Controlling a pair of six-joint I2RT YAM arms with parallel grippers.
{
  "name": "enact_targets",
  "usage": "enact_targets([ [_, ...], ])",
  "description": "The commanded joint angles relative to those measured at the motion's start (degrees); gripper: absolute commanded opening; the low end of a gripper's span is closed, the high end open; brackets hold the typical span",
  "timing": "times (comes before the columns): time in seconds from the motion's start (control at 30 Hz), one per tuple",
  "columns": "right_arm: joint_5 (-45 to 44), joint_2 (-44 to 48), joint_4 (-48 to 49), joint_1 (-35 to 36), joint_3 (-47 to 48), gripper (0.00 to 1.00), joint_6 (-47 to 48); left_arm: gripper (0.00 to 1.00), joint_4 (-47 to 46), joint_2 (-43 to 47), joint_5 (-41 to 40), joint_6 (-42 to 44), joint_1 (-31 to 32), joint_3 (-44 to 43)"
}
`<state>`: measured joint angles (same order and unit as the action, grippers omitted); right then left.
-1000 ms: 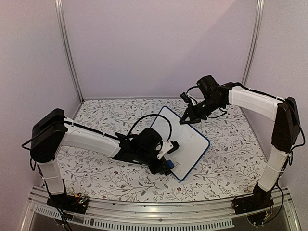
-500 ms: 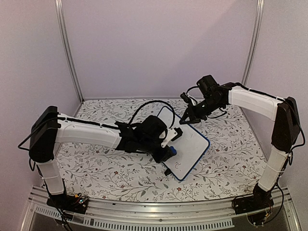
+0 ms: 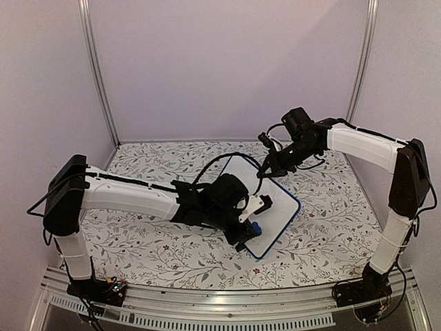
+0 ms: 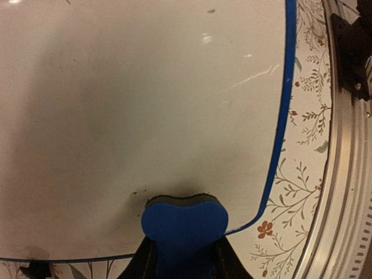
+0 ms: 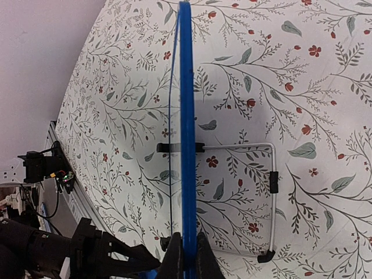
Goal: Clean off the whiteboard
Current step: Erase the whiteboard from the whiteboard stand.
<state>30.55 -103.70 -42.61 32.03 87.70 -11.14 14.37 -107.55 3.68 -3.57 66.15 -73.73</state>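
The whiteboard (image 3: 281, 196), white with a dark blue frame, stands tilted on the flowered table. My right gripper (image 3: 266, 171) is shut on its upper frame edge; in the right wrist view the frame (image 5: 186, 116) runs edge-on between the gripper's (image 5: 186, 258) closed jaws. My left gripper (image 3: 249, 233) is shut on a small blue eraser (image 3: 255, 227), which presses against the board close to its near corner. The left wrist view has the eraser (image 4: 185, 224) flat against the white surface (image 4: 145, 99), held by that gripper (image 4: 185, 258). No handwriting shows there, only a few dark specks.
A white wire stand (image 5: 271, 192) with black feet props the board from behind. The metal rail (image 3: 227, 303) runs along the table's near edge, close to the board's near corner. White walls (image 3: 227, 69) close in the back and sides.
The left arm has carried the eraser rightwards over the lower part of the board, ending by its near corner. The right gripper has kept its hold on the frame.
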Motion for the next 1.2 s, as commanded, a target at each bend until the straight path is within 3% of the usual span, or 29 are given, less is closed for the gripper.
enact_targets([
  [0.0,-1.5,-2.1,-5.0,2.0,-1.0,0.00,0.6,0.00,-0.2,-3.3,1.7,-1.5,0.5,1.7],
  [0.8,-1.6,-2.1,-5.2,2.4,-1.0,0.00,0.6,0.00,2.5,-6.0,4.2,-3.4,-0.2,4.8],
  [1.17,-1.7,-2.1,-5.2,2.4,-0.9,0.00,0.7,0.00,7.2,-1.0,-4.8,-0.9,-0.6,-4.2],
])
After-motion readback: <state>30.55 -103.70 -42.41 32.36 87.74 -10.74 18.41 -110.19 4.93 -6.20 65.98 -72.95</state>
